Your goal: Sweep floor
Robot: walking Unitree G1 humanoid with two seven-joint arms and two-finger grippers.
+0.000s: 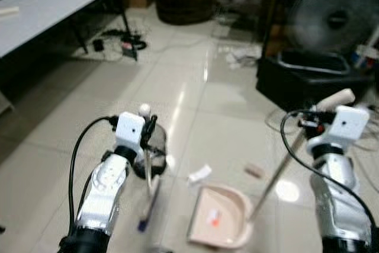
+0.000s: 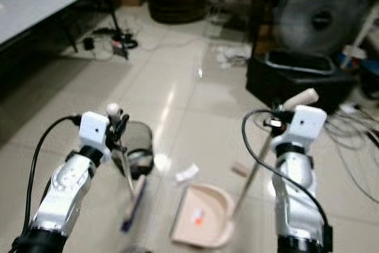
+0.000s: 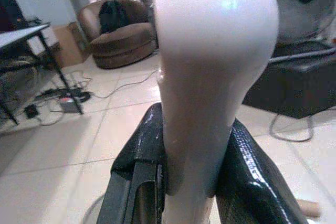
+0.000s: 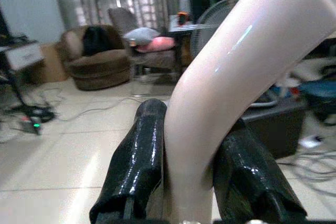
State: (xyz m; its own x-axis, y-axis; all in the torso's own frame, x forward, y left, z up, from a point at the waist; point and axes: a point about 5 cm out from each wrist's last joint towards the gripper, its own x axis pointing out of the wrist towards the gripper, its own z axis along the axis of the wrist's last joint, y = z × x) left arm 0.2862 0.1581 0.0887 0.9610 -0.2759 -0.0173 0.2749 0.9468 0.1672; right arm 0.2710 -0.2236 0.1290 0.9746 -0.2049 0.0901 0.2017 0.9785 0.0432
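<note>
Two grippers, one broom, one dustpan on the pale tiled floor (image 1: 195, 93).

The left gripper (image 1: 148, 127) has its fingers closed on the cream plastic handle of the small broom (image 1: 147, 191), whose bristle end reaches the floor. The right gripper (image 1: 309, 121) has its fingers clamped around the long cream handle of the pink plastic dustpan (image 1: 218, 224); two scraps lie near the pan: one white paper piece (image 1: 199, 174), one tan bit (image 1: 254, 170).

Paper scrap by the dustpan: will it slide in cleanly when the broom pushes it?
Probably not cleanly. The paper scrap looks thin and crumpled, so likely very light and apt to flutter or skip. The glossy floor suggests easy sliding. It lies just outside the dustpan, so a slow, short push seems safest.
</note>
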